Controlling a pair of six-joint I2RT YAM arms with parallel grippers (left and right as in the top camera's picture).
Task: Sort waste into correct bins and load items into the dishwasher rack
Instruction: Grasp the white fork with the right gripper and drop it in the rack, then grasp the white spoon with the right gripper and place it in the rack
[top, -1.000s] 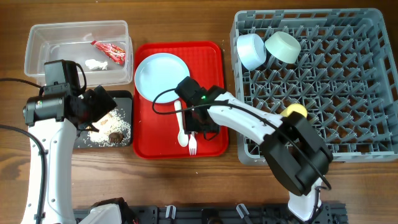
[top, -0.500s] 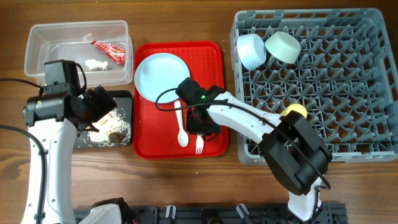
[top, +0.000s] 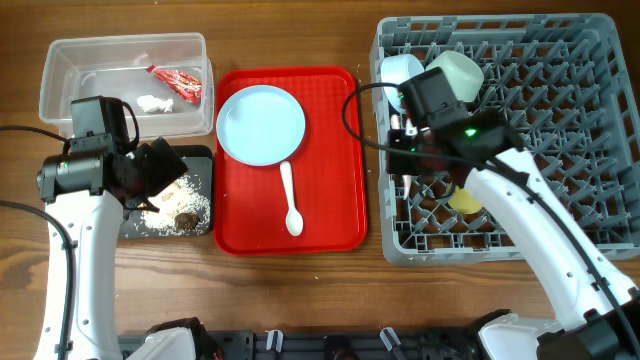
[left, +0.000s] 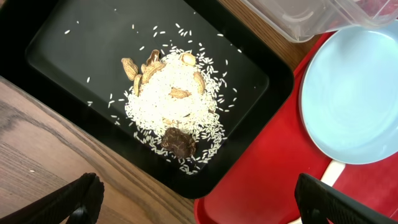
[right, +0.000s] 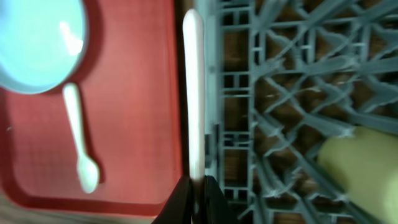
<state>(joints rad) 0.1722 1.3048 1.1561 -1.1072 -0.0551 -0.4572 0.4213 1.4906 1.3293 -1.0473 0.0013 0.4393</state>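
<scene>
The right pincer (right: 194, 190) pinches the fork (right: 193, 93) near its middle, and the white handle runs straight away from the fingers. It hangs along the left rim of the rack (right: 219, 81), just above the outermost cells. That line-up suggests the fork is meant to drop between the pegs near the edge, where the reach from the red tray (top: 340, 220) is short. The tines are not clear in either view.

Just beside it in the rack lies the cup (right: 357, 162). Two bowls (top: 462, 68) sit in the far left corner, so the front left cells are the free ones.

On the red tray the spoon (top: 290, 200) lies with its handle touching the plate (top: 261, 124). Both are not yet loaded.

The left pincer (left: 211, 200) is spread wide and empty, hovering over the near edge of the black tray (left: 56, 37). That tray holds the scraps (left: 174, 102), rice and peanuts in one heap. Behind it on the bench (top: 300, 30), the tub (top: 60, 70) holds the wrapper (top: 178, 82). The waste looks sorted, so the left arm probably waits clear of the right arm's path.
</scene>
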